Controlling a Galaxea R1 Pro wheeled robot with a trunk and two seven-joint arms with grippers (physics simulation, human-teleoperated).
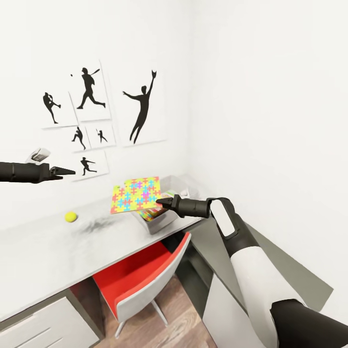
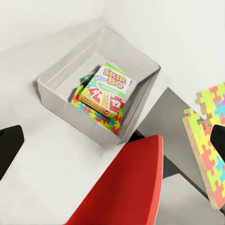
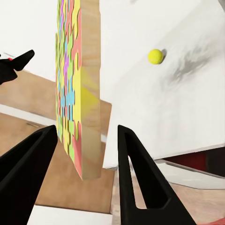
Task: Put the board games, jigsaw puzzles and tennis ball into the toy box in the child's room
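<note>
One jigsaw puzzle (image 1: 136,193) is held tilted above the toy box (image 1: 181,186) at the table's (image 1: 43,251) corner, pinched at its edge by the right gripper (image 1: 162,201). A weak edge grip could let the mat slip or catch the tray wall. The left gripper (image 1: 65,170) hovers empty, its opening unclear. The tennis ball (image 1: 71,216) lies apart; the tray's contents are partly hidden beneath the SKIP-BO box (image 2: 108,86).

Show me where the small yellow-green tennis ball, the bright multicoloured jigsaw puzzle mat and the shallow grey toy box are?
small yellow-green tennis ball (image 1: 71,217), head view, centre of the ball.
bright multicoloured jigsaw puzzle mat (image 1: 135,193), head view, middle of its printed face.
shallow light grey toy box (image 2: 61,91), left wrist view, its near outer wall.
</note>
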